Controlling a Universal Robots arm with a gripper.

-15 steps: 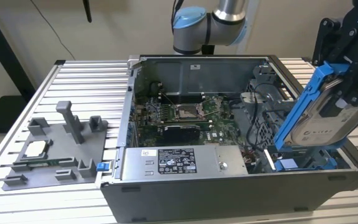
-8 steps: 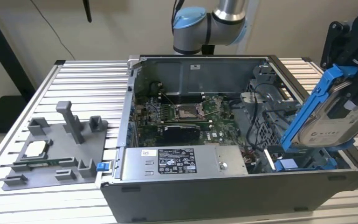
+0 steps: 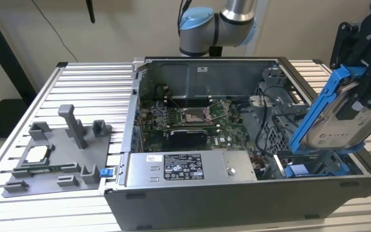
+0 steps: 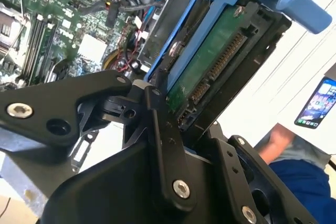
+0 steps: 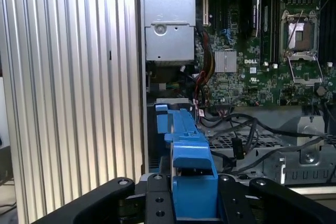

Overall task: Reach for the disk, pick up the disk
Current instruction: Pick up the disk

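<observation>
The disk (image 3: 334,133) is a silver-grey hard drive with a white label in a bright blue bracket. It hangs tilted on edge above the open computer case (image 3: 237,203), at the exterior view's right. My gripper (image 3: 358,96) is shut on its upper part. In the second wrist view, black fingers (image 4: 160,124) clamp the disk (image 4: 212,59) on both sides, with its green circuit board and connector facing the camera. The first wrist view looks down the blue bracket edge of the disk (image 5: 189,150), held in the gripper (image 5: 191,195), onto the case interior.
Inside the case are a motherboard (image 3: 185,118), a power supply (image 3: 185,169), loose cables and a blue bay (image 3: 301,170) below the disk. A grey fixture (image 3: 56,159) with a small chip lies on the slatted table (image 3: 89,77). A person's hand and a phone (image 4: 317,103) are nearby.
</observation>
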